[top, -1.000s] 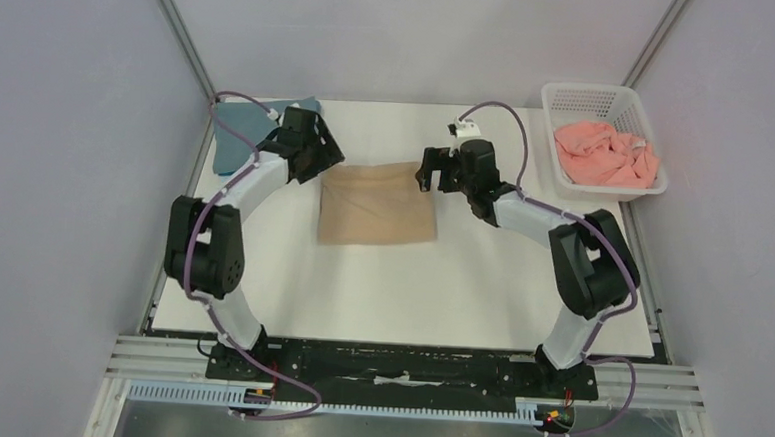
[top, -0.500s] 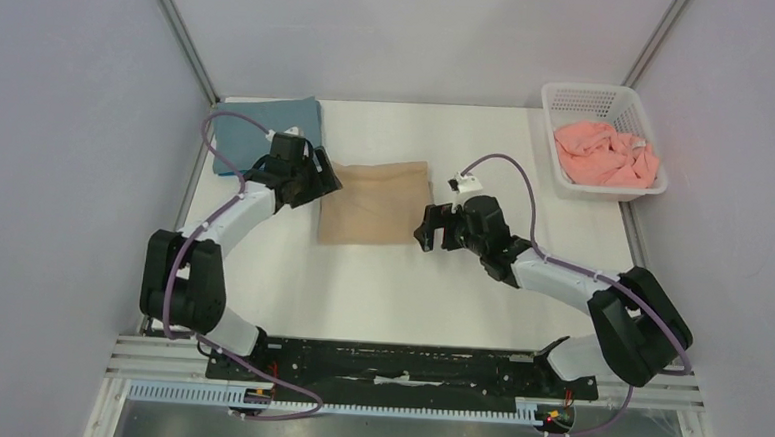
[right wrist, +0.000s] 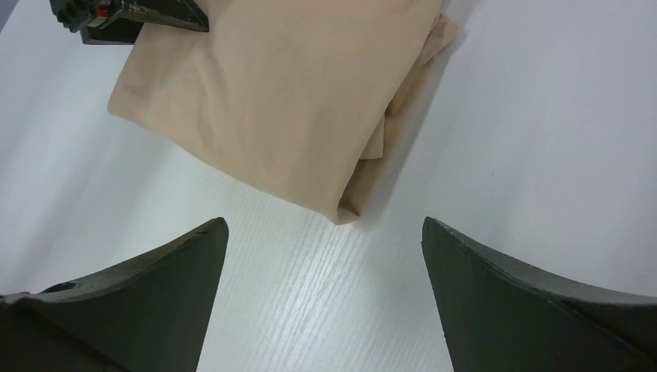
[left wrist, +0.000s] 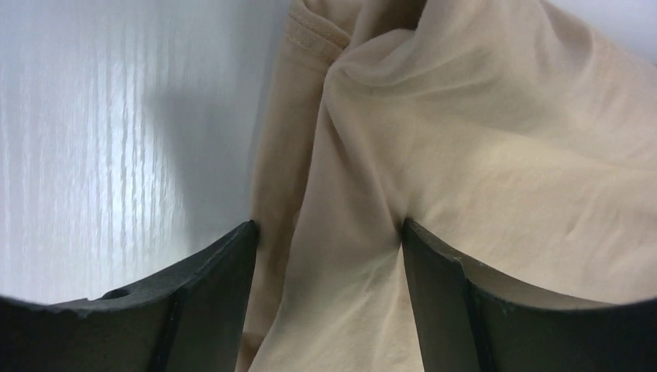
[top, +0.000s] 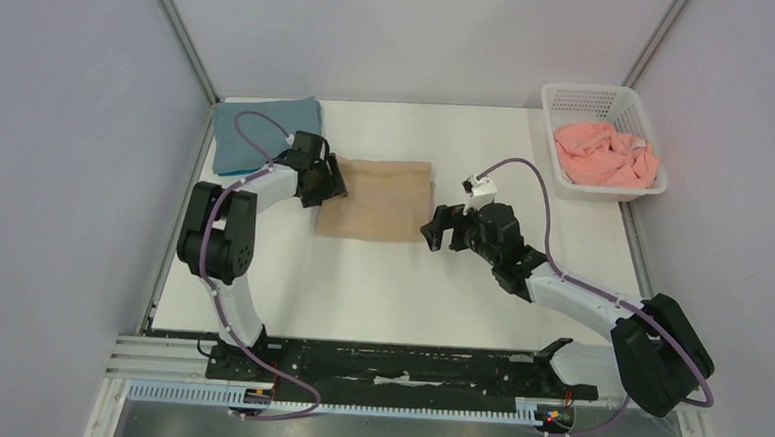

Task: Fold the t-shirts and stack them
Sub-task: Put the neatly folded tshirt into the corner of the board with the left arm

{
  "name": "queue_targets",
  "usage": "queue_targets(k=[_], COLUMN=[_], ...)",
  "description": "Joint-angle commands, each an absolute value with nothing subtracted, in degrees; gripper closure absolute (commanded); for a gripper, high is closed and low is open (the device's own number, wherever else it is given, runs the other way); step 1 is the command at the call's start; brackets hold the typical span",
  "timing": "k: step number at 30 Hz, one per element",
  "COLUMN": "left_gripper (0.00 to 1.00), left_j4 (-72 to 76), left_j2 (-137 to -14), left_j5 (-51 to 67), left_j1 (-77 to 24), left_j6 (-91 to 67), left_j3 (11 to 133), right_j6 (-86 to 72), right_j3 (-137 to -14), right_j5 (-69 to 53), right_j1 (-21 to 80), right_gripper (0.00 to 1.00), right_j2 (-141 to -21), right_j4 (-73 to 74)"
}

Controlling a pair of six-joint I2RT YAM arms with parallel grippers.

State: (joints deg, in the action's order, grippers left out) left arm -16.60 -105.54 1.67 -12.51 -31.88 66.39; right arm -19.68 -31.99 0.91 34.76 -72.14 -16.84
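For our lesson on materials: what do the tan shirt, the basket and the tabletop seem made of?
The tan shirt: soft matte cloth, likely cotton; it creases and shows a stitched hem. The basket: white plastic, judging by its rigid slatted walls. The tabletop: white, perhaps laminate; fine grain lines, slight sheen.

Left arm [top: 270, 180] and right arm [top: 572, 294]: white tubular links, chunky black joint housings. Lilac cables [top: 514, 162] loop loosely along both. Small white connector [top: 480, 187] at right wrist. Fingers [left wrist: 209, 310] matte black, curved, wedge-like.
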Motion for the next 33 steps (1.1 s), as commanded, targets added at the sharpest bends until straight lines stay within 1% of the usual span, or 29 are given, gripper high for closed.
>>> queue_targets(k=[1, 4, 8, 12, 13, 14, 15, 16, 18, 24, 29, 31, 33], left_gripper=[0.3, 0.32, 0.37, 0.46, 0.55, 0.73, 0.96, 0.98, 0.98, 0.98, 0.98, 0.98, 0.98], left_j4=[-18.36, -18.38, -19.03, -20.39, -20.98, -21.4, -22.06, -22.88, -25.18, -31.4, -32.19, -32.8, -32.7], left_j2=[-110.36, -111.21, -112.71, -113.61, -113.95, -114.51, -114.97, -115.58, -116.57, -117.34, -117.04, -116.99, -116.67], left_j5=[0.23, -2.77, -2.25, -3.24, -3.47, -3.73, -4.42, -5.82, -9.34, -27.12, -30.94, -34.46, -41.23], left_j1=[-12.61, -13.47, -14.49, -16.5, -17.05, -17.57, -18.2, -19.12, -20.85, -25.09, -25.36, -25.41, -25.41], left_j6=[-30.53, -31.76, -31.37, -30.38, -30.21, -29.73, -29.31, -28.85, -27.02, -22.84, -18.74, -18.83, -19.74], left_j3=[70.21, 69.88, 70.77, 72.07, 72.51, 73.03, 73.63, 74.56, 76.67, 85.92, 92.41, 94.84, 96.19], right_j6=[-17.84, -17.48, -16.44, -15.27, -14.92, -14.87, -14.64, -14.27, -13.39, -8.4, -6.57, -5.72, -5.28], right_j3=[-31.56, -31.63, -30.99, -30.42, -30.13, -29.87, -29.51, -29.2, -28.37, -26.79, -24.94, -24.62, -24.7], right_j5=[2.38, 4.92, 6.59, 6.65, 6.52, 6.45, 6.19, 5.89, 5.33, 6.6, 11.31, 11.65, 12.42], right_j1=[34.8, 34.74, 34.63, 34.07, 33.87, 33.68, 33.41, 33.19, 32.72, 32.26, 32.19, 32.26, 32.24], right_gripper=[0.02, 0.02, 0.02, 0.02, 0.02, 0.02, 0.02, 0.02, 0.02, 0.02, 0.02, 0.02, 0.02], right_j2=[-70.99, -71.5, -71.82, -72.0, -71.83, -71.63, -71.39, -71.1, -70.15, -67.26, -64.52, -64.14, -64.33], right_j4=[-19.09, -17.68, -17.4, -17.37, -17.46, -17.61, -17.8, -18.07, -18.5, -17.46, -17.68, -17.96, -18.0])
